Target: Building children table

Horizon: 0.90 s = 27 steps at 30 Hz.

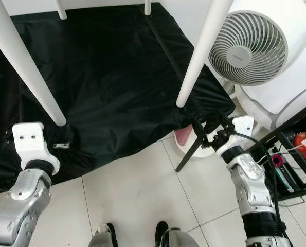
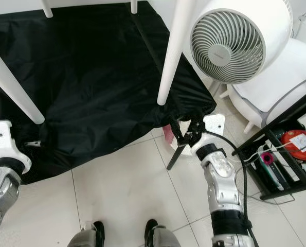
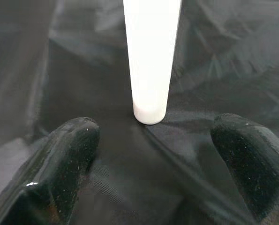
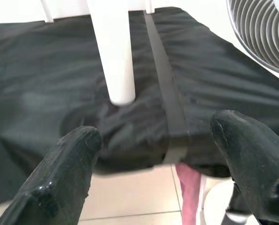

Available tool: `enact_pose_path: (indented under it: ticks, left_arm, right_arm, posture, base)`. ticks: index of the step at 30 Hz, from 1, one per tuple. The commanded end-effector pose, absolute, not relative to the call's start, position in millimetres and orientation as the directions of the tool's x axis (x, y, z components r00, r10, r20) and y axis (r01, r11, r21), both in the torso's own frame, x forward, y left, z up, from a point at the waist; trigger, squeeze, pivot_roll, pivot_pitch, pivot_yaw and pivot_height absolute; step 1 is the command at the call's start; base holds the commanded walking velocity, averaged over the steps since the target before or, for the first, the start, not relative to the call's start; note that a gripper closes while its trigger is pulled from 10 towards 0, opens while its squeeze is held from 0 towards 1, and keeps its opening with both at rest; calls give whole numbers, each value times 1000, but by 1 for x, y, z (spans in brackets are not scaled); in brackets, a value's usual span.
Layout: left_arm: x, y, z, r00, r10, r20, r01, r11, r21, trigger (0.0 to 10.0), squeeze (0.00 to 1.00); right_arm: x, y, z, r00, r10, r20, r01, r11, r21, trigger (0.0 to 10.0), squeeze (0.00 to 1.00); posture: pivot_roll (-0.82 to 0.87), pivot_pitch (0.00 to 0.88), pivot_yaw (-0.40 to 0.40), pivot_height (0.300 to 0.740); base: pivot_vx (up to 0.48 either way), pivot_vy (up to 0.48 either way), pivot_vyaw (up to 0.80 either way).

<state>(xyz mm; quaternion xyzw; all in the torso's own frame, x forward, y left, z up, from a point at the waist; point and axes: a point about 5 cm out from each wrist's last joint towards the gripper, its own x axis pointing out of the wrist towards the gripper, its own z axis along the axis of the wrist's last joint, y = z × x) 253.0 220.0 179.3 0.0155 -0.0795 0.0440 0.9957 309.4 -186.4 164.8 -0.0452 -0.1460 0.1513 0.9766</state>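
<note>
The white children's table stands on a black cloth (image 1: 117, 77). Its near left leg (image 1: 32, 77) and near right leg (image 1: 199, 56) slant down to the cloth, and two far legs (image 1: 60, 9) show at the back. My left gripper (image 3: 153, 140) is open, low over the cloth, just short of the near left leg's foot (image 3: 149, 115). My right gripper (image 4: 162, 140) is open too, at the cloth's front right corner, a little in front of the near right leg (image 4: 113, 56). Neither holds anything.
A white fan (image 1: 248, 49) stands close at the right, with a white seat behind it. A black rack (image 1: 291, 154) with a red item (image 1: 304, 141) and cables is at the far right. A black strut (image 1: 190, 152) slants from the cloth's corner to the tiled floor (image 1: 142, 190). A small metal piece (image 1: 61, 146) is part of my left gripper.
</note>
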Motion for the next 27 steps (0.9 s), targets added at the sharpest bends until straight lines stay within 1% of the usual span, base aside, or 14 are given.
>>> enact_pose_path:
  ticks: [1, 2, 4, 8, 15, 16, 17, 18, 20, 21, 22, 24, 27]
  left_arm:
    - [243, 198, 170, 931, -332, 154, 310, 939, 150, 10000, 0]
    - [237, 195, 159, 927, -339, 161, 311, 933, 180, 10000, 0]
    - [235, 192, 155, 923, -353, 157, 322, 927, 191, 10000, 0]
    - [230, 187, 149, 910, -383, 159, 346, 912, 220, 10000, 0]
    - [226, 185, 140, 902, -407, 146, 367, 899, 238, 10000, 0]
    - [224, 184, 129, 903, -411, 122, 377, 897, 232, 10000, 0]
    - [224, 184, 129, 903, -411, 122, 377, 897, 232, 10000, 0]
    - [222, 184, 114, 907, -410, 95, 378, 893, 242, 10000, 0]
    - [222, 184, 114, 907, -410, 95, 378, 893, 242, 10000, 0]
    - [221, 184, 101, 911, -408, 68, 381, 892, 245, 10000, 0]
    - [221, 184, 101, 911, -408, 68, 381, 892, 245, 10000, 0]
    - [220, 181, 77, 906, -422, 20, 405, 882, 241, 10000, 0]
    - [219, 178, 65, 898, -439, -17, 430, 871, 235, 10000, 0]
  right_arm:
    - [301, -188, 155, 910, 320, 264, -286, 945, -160, 10000, 0]
    - [293, -186, 143, 910, 334, 247, -292, 937, -191, 10000, 0]
    - [288, -184, 136, 908, 347, 234, -303, 931, -204, 10000, 0]
    - [281, -179, 123, 907, 371, 198, -333, 921, -202, 10000, 0]
    - [277, -176, 112, 908, 384, 165, -350, 915, -200, 10000, 0]
    - [274, -176, 96, 921, 373, 115, -351, 920, -175, 10000, 0]
    - [274, -176, 96, 921, 373, 115, -351, 920, -175, 10000, 0]
    - [272, -175, 80, 931, 360, 65, -347, 925, -154, 10000, 0]
    - [272, -175, 80, 931, 360, 65, -347, 925, -154, 10000, 0]
    - [269, -175, 66, 939, 343, 22, -337, 932, -135, 10000, 0]
    - [269, -175, 66, 939, 343, 22, -337, 932, -135, 10000, 0]
    - [263, -177, 45, 949, 313, -49, -316, 939, -137, 10000, 0]
    - [260, -177, 36, 949, 304, -82, -313, 938, -149, 10000, 0]
  posture:
    - [74, 203, -20, 740]
    - [79, 191, -14, 740]
    - [80, 184, -11, 740]
    - [88, 167, -5, 740]
    - [93, 155, -3, 740]
    - [98, 145, -3, 740]
    - [98, 145, -3, 740]
    - [101, 142, -3, 740]
    - [101, 142, -3, 740]
    - [102, 139, -3, 740]
    - [102, 139, -3, 740]
    - [106, 128, -6, 740]
    - [106, 116, -5, 740]
  base:
    - [0, 0, 0]
    - [0, 0, 0]
    - [0, 0, 0]
    - [0, 0, 0]
    - [0, 0, 0]
    - [0, 0, 0]
    - [0, 0, 0]
    - [0, 0, 0]
    - [0, 0, 0]
    - [0, 0, 0]
    - [0, 0, 0]
    - [0, 0, 0]
    - [0, 0, 0]
